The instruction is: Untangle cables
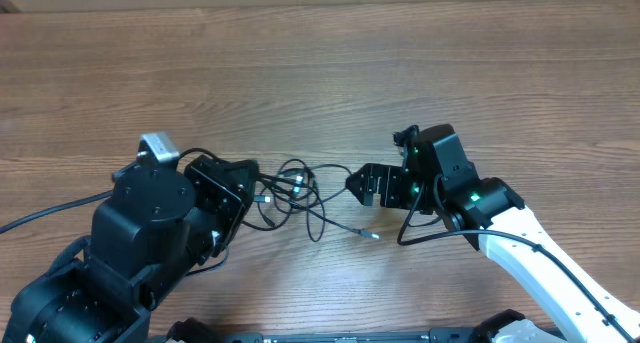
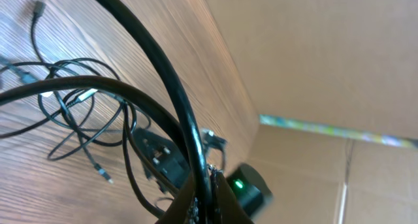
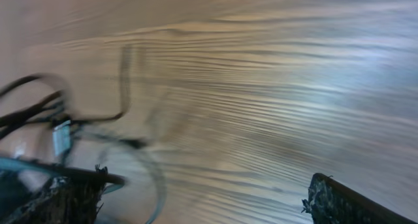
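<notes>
— Wood-grain brown table [image 1: 420,73] lay under everything. Where were the thin black cables [image 1: 292,188]?
— They were loosely knotted near the middle, between the two arms. One silver-tipped end [image 1: 372,234] trailed off toward five o'clock.
— And the left gripper [image 1: 252,188]?
— It sat at nine o'clock of the knot, clamped tight on a strand of it.
— The right gripper [image 1: 356,183]?
— That one was at three o'clock, just beside the knot, with its jaws spread wide and holding nothing.
</notes>
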`<state>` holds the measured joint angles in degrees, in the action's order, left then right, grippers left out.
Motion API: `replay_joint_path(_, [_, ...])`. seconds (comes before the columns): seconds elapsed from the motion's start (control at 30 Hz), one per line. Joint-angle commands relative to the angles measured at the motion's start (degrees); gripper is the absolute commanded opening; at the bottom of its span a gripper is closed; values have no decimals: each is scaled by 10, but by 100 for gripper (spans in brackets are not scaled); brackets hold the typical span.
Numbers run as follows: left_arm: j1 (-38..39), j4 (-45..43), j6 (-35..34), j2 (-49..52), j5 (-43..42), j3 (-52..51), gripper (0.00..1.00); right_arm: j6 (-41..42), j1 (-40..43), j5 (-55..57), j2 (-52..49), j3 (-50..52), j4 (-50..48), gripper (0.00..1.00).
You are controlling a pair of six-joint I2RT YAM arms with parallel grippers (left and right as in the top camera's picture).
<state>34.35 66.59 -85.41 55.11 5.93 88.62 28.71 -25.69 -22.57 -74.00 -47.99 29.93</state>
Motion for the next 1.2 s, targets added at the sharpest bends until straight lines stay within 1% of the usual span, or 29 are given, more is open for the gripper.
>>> replay_joint_path(0.0, [-3, 11, -13, -4, 58, 17, 4, -61, 4, -136, 0, 0, -29, 100])
replay_joint_path(0.07, [-3, 18, -27, -4, 68, 17, 4, -92, 2, -194, 0, 0, -47, 100])
replay_joint_path(0.2, [-3, 26, -57, -4, 76, 16, 4, -127, 2, -251, 0, 0, -56, 100])
replay_joint_path(0.37, [-2, 26, -84, 5, 73, 16, 4, -142, -10, -251, 0, 0, -59, 100])
replay_joint_path(0.57, [-2, 24, -116, 39, 58, 16, 4, -142, -50, -251, 0, 0, -101, 100])
replay_joint_path(0.7, [-2, 11, -133, 56, 54, 16, 4, -137, -65, -236, 0, 0, -116, 100])
replay_joint_path(0.83, [-2, -14, -145, 63, 29, 16, 4, -129, -65, -218, 0, 0, -116, 100])
replay_joint_path(0.97, [-2, -31, -145, 63, -6, 16, 4, -107, -65, -185, 0, 0, -114, 95])
replay_joint_path(1.1, [-2, -25, -145, 64, -50, 16, 4, -105, -65, -179, 0, 0, -113, 86])
replay_joint_path(1.17, [-2, -19, -145, 64, -72, 16, 4, -103, -65, -172, 0, 0, -112, 84])
